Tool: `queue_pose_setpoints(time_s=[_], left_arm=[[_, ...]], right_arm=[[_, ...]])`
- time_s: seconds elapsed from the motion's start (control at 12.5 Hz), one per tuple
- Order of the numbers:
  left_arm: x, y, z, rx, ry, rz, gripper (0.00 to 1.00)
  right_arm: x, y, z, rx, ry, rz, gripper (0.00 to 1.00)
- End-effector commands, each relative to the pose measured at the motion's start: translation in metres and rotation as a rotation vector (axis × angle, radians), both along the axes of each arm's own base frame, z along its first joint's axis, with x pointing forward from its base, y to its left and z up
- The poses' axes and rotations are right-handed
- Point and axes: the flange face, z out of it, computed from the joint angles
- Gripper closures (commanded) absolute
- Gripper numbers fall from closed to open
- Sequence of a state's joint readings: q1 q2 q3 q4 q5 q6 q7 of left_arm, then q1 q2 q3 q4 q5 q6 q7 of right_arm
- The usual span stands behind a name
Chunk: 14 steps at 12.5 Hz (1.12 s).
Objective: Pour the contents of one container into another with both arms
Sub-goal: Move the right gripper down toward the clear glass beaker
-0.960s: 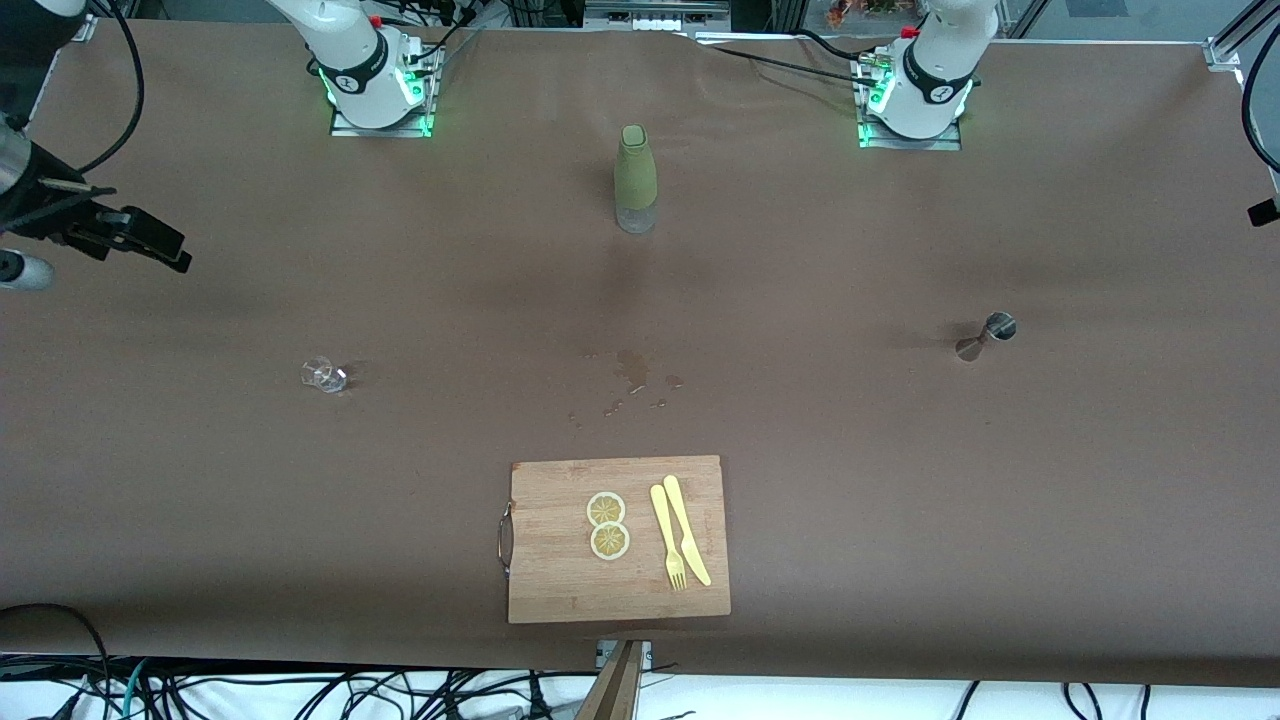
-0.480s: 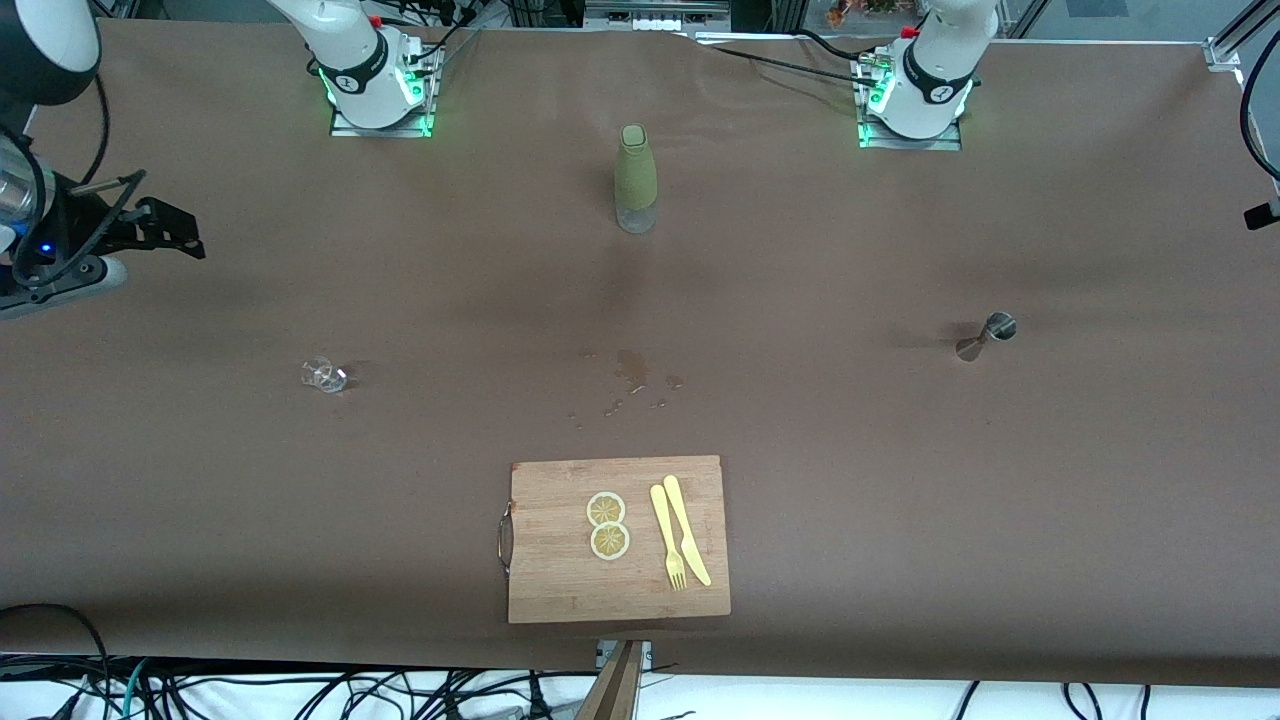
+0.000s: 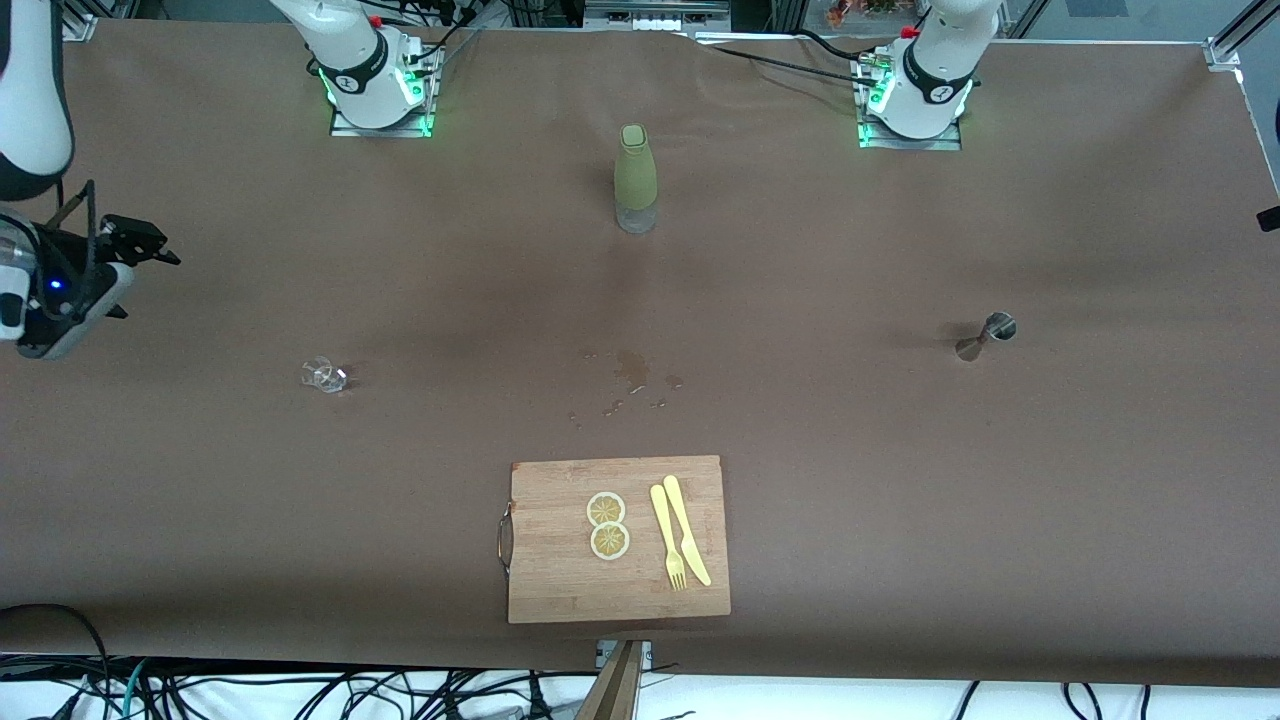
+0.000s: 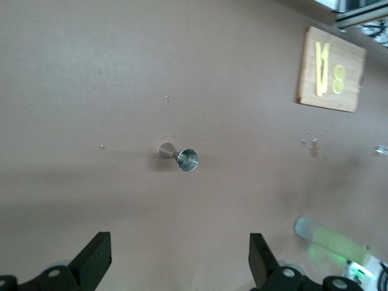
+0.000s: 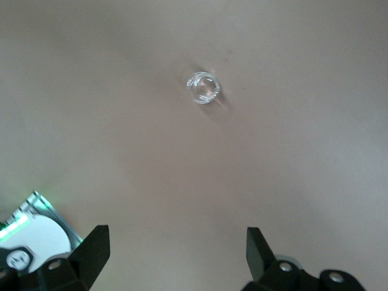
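Right wrist view shows the right gripper (image 5: 173,254) with its two black fingers (image 5: 91,248) spread wide and nothing between them, hanging in the air over bare brown table (image 5: 121,91). Below and ahead of it a small clear glass (image 5: 202,87) stands upright on the table, well apart from the fingers. In the front view this gripper (image 3: 135,240) is high over the right arm's end of the table, and the glass (image 3: 324,374) sits nearer to the front camera than the spot under the gripper.

The left gripper (image 4: 176,257) also has its jaws wide apart and empty, up in the air over the left arm's end of the table. A steel jigger (image 4: 182,157) stands on the table under its view, clear of the fingers (image 4: 94,257). In the front view only a dark bit of this arm shows at the edge, and the jigger (image 3: 985,335) is well apart from it.

Between the two arms' bases a bottle in a green sleeve (image 3: 634,178) stands upright. Nearer to the front camera lie some wet drops (image 3: 630,385), then a wooden cutting board (image 3: 560,590) carrying two lemon slices (image 3: 607,525), a yellow fork (image 3: 667,537) and a yellow knife (image 3: 686,528).
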<state>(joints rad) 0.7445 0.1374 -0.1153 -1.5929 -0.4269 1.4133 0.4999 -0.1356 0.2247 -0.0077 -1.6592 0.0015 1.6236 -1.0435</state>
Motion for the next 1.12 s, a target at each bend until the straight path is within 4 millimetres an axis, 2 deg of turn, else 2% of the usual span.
queue_pose_setpoints(time_s=[0.0,0.08,0.24,0.32,0.4,0.64,0.8,1.04], left_arm=[[0.005,0.01,-0.006,-0.067,-0.04,-0.027,0.0],[0.004,0.016,-0.013,-0.091,-0.041,-0.01,0.0],[0.002,0.037,-0.035,-0.18,-0.058,0.043,0.0],[0.003,0.038,-0.04,-0.189,-0.054,0.046,0.0],[0.004,0.038,-0.042,-0.191,-0.053,0.042,0.0],[0.009,0.043,-0.069,-0.238,-0.033,0.043,0.0],[0.012,0.042,-0.077,-0.249,-0.025,0.039,0.0],[0.014,0.048,-0.104,-0.281,-0.051,-0.021,0.0]], right_arm=[[0.018,-0.019,-0.035,0.192,-0.024,0.088,0.0],[0.018,-0.044,-0.06,0.25,-0.01,0.074,0.0],[0.022,-0.057,-0.088,0.369,-0.031,0.132,0.0],[0.023,-0.061,-0.106,0.422,-0.034,0.163,0.0],[0.023,-0.079,-0.132,0.502,-0.048,0.158,0.0],[0.02,-0.106,-0.196,0.707,-0.127,0.196,0.0],[0.026,-0.116,-0.228,0.811,-0.199,0.227,0.0],[0.025,-0.118,-0.265,0.937,-0.326,0.255,0.0]])
